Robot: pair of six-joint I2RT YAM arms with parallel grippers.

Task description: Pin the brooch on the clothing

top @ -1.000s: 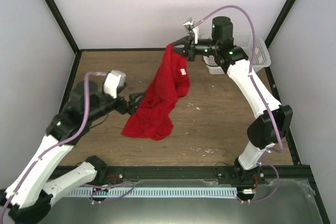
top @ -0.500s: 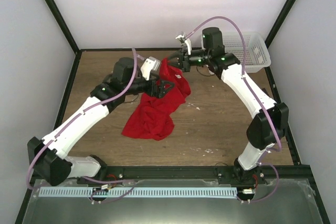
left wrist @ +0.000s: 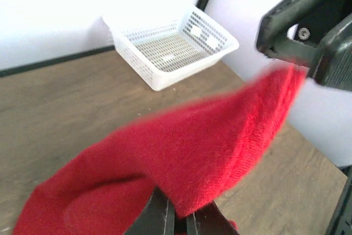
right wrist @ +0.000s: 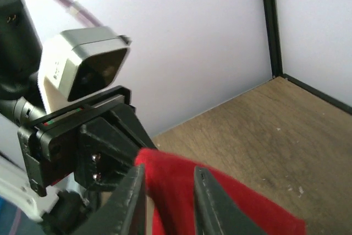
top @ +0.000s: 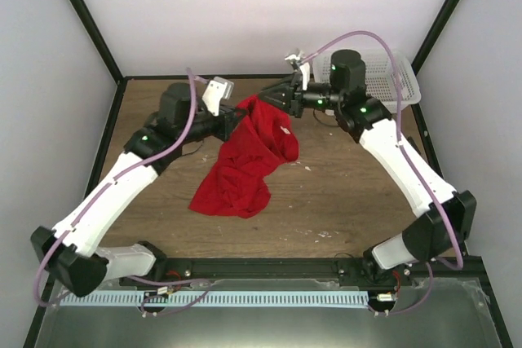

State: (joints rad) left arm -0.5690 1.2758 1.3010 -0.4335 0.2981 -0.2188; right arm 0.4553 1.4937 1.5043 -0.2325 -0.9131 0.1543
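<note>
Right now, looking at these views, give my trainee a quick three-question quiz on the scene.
1. True or false: the red T-shirt lies spread out completely flat.
2. The white basket sits: A, at the far right corner; B, at the near left corner; C, under the shirt.
3. What is the left gripper shut on?
Key: 1 false, its top end is held up; 2 A; 3 the red T-shirt.

The top external camera looks down from above and behind the 2 arm bases, facing the far wall, wide enough for the whole table [top: 342,201]. The left wrist camera, close in, faces right toward the far white basket [left wrist: 192,70]; the right wrist camera faces left (catching the left camera housing [right wrist: 82,75]). All 3 share the raised red T-shirt [top: 253,152].
</note>
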